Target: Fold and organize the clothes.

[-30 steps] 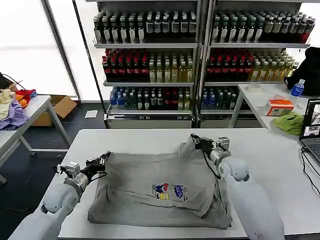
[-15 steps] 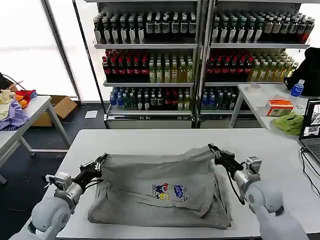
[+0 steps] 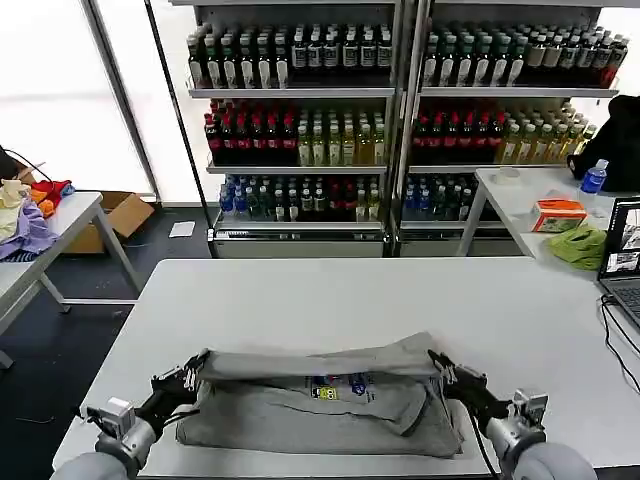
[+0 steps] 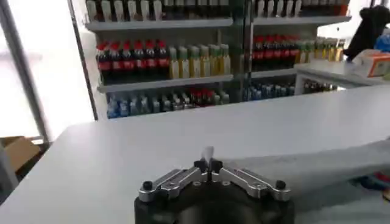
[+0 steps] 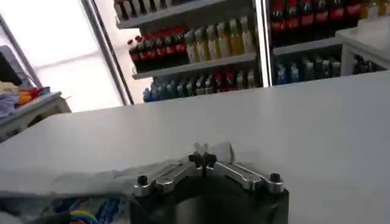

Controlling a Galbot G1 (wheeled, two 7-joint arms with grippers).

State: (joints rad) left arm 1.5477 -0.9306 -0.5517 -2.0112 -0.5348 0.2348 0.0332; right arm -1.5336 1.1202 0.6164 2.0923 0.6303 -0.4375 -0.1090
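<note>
Head view: a white table (image 3: 330,290) is seen in front of shelves of bottled drinks (image 3: 300,130); a second table at the robot's right carries a lime-green cloth (image 3: 580,245) and an orange-topped box (image 3: 560,213). A heap of purple, yellow and red garments (image 3: 28,210) is piled on a table at the far left. The light grey shirt (image 3: 320,400) is laid on the near part of the white table. Its far edge is lifted and drawn toward the robot as a taut band, held at both ends, so the chest print (image 3: 338,386) is partly covered by the fold. The left gripper (image 3: 190,368) is clamped on the left end of that edge, the right gripper (image 3: 440,363) on the right end (both low, near the table's front edge, with the shirt stretched between them).

Left wrist view: the left gripper (image 4: 208,164) is seen with jaws closed, a small tuft of grey fabric pinched between the tips. The shirt (image 4: 317,163) is stretched away across the table (image 4: 152,140) as a band.

Right wrist view: the right gripper (image 5: 203,159) is seen closed on a tuft of the shirt (image 5: 91,182), whose band runs off sideways, with the print (image 5: 91,213) visible below it. The table (image 5: 292,128) extends beyond, with the drink shelves (image 5: 201,42) behind.
</note>
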